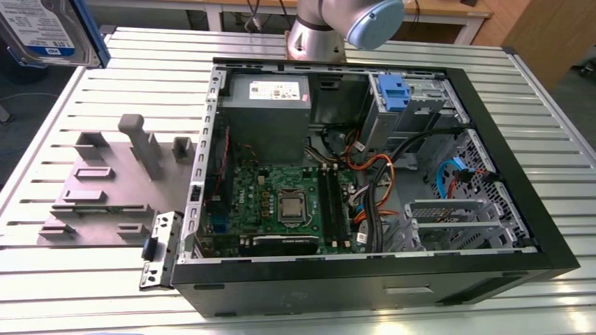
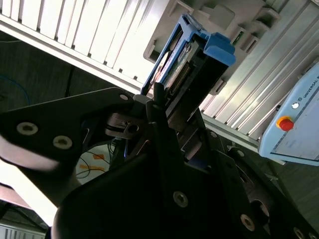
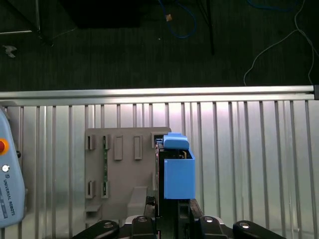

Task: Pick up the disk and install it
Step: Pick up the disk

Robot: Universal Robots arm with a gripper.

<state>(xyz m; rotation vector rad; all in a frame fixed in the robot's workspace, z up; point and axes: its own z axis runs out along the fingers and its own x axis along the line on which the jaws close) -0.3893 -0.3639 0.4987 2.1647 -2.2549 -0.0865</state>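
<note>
The disk, a silver drive with a white-and-blue label and blue side bracket, hangs high at the exterior view's upper left, off the table's corner. In both wrist views the gripper is shut on the disk, whose blue bracket and tab stick out beyond the fingers. Below the held disk lies the grey plastic stand. The open computer case lies on its side on the table, with a drive cage holding a blue bracket at its far right.
The grey stand with upright posts sits left of the case on the slatted metal table. A grey power-supply box, motherboard and loose cables fill the case. A teach pendant lies beside the stand. The arm's base stands behind the case.
</note>
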